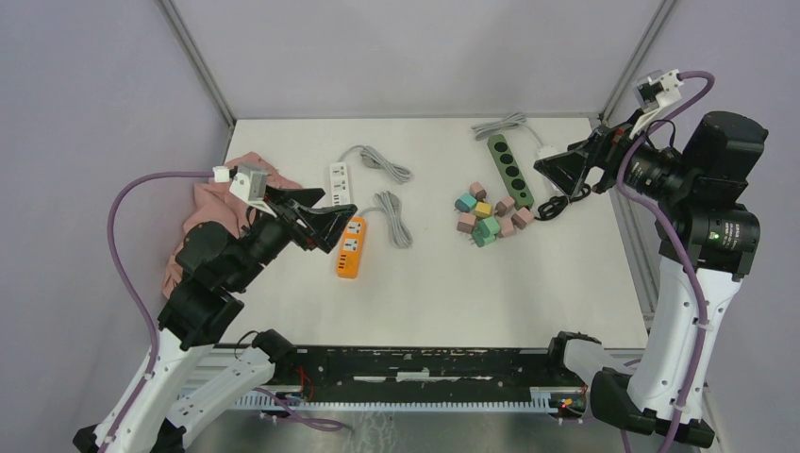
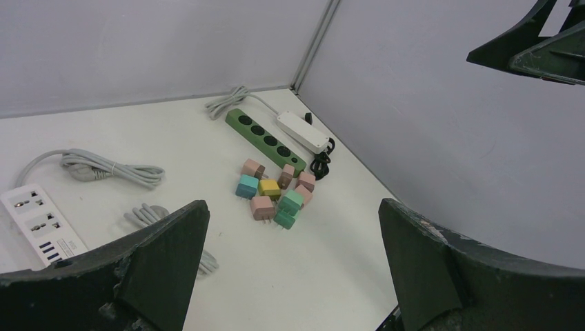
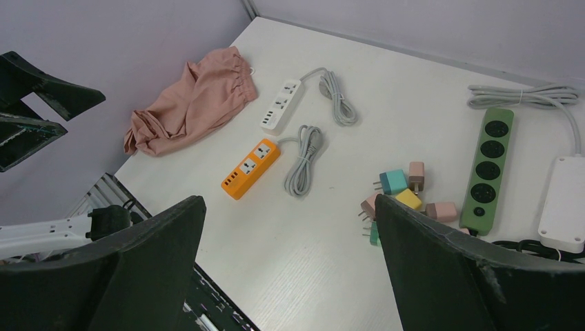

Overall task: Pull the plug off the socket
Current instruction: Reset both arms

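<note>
Our right gripper (image 1: 552, 175), wide and empty, hangs nearest the green socket strip (image 1: 509, 170), lying far-to-near by the surface's (image 1: 425, 283) right edge; plugs (image 1: 486, 219) cluster beside its near end.

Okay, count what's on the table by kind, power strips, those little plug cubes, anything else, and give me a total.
Power strips: 4
Plug cubes: 9
Cloth: 1
Total: 14
</note>
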{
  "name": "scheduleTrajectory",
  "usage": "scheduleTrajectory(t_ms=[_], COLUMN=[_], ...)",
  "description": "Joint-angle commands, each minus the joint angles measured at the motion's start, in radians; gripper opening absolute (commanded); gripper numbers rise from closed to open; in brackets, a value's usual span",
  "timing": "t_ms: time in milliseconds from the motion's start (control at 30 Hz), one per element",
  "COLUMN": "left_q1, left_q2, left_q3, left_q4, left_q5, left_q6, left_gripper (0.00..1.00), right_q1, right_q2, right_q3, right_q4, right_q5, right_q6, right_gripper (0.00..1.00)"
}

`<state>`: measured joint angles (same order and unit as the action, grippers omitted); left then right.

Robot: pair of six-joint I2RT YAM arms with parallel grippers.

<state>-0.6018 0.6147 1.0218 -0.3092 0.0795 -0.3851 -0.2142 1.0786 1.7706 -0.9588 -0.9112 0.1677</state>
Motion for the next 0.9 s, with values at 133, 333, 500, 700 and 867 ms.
scheduleTrajectory(t_ms=[133, 333, 500, 700, 867], left_q1=[0.001, 0.003, 0.002, 0.002, 0.002], left_q2=[0.005, 0.008, 0.009, 0.011, 0.01], left_q3=[0.008, 0.006, 0.006, 0.005, 0.003], left_q4=[0.008, 0.009, 0.01, 0.009, 0.009], left_q5=[-0.006, -0.005, -0.004, -0.003, -0.003], left_q6=[0.04, 0.041, 0.042, 0.043, 0.043], left_gripper=[0.99, 0.99, 0.99, 0.99, 0.99], right_q1=[-0.005, -0.004, -0.005, -0.005, -0.005], right_q2=[-0.015, -0.014, -0.015, -0.018, -0.019], right_q3=[0.004, 0.0, -0.003, -0.004, -0.005], right_q4=[0.031, 0.032, 0.032, 0.032, 0.032], right_q5=[0.008, 0.008, 0.008, 0.008, 0.008], right_q6=[-0.002, -0.002, -0.002, -0.002, -0.004], right_gripper=[0.99, 0.99, 0.99, 0.99, 0.99])
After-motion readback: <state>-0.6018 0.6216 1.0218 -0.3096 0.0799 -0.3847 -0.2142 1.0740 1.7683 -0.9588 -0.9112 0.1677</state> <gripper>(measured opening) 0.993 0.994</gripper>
